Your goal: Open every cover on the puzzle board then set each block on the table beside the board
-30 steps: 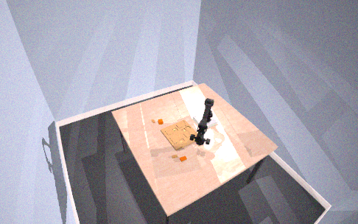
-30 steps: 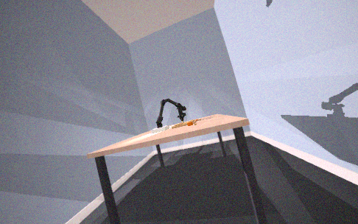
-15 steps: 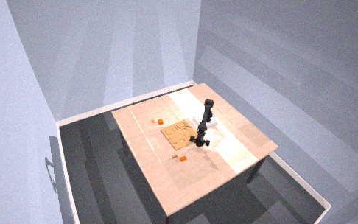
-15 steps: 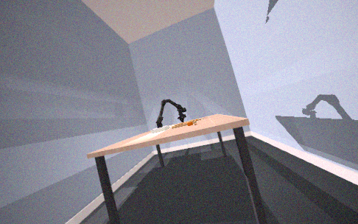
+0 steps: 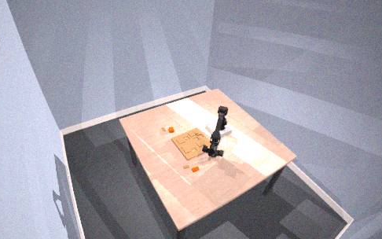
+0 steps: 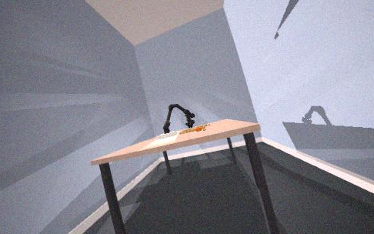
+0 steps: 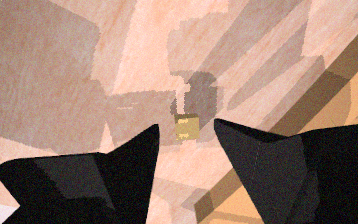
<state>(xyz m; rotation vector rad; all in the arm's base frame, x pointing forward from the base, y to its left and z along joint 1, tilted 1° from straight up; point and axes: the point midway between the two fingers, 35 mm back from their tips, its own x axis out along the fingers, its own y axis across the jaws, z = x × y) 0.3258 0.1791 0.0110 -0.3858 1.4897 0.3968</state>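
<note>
My gripper [image 5: 213, 155] [image 6: 190, 125] [image 7: 186, 126] is open and points down at the table just beside the puzzle board [image 5: 181, 150] [image 7: 228, 201]. A small yellow block [image 7: 187, 129] is between the parted fingertips in the wrist view, with a gap on both sides, off the board's edge. Two orange pieces [image 5: 170, 130] [image 5: 195, 169] lie on the table on opposite sides of the board, each with a small tan piece [image 5: 163, 129] [image 5: 186, 167] near it. Dark track lines and small pale parts show on the board. How far each cover is open is too small to tell, and the arm hides one board corner.
The arm's white base plate [image 5: 227, 133] [image 6: 168, 135] stands beside the board on the wooden table [image 5: 203, 196] [image 6: 133, 155]. The board's raised edge runs diagonally close to the right finger in the wrist view. Shadows of the arm fall across the table.
</note>
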